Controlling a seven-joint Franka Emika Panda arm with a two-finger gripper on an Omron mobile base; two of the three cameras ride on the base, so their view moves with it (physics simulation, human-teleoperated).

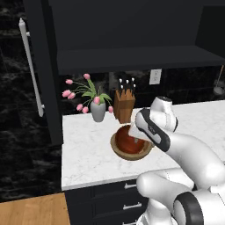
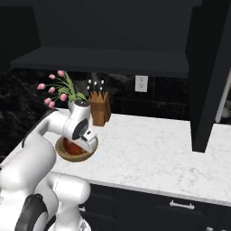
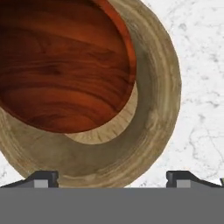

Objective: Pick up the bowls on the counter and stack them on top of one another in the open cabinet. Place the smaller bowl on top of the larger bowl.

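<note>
Gripper (image 3: 112,178) jaws spread wide, holding nothing | smaller bowl (image 3: 61,65) sits inside larger bowl (image 3: 159,109) | both on counter (image 3: 201,65)

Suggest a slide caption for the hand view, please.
Open gripper above red bowl nested in tan bowl on counter.

- White grey-veined marble tabletop (image 1: 88,154), over dark drawers.
- Larger bowl (image 1: 119,150) sits on it near centre, in the left base view.
- Grey flower vase (image 1: 98,110) at its 11 o'clock.
- Knife block (image 1: 124,105) at its 12 o'clock, beside the vase.
</note>
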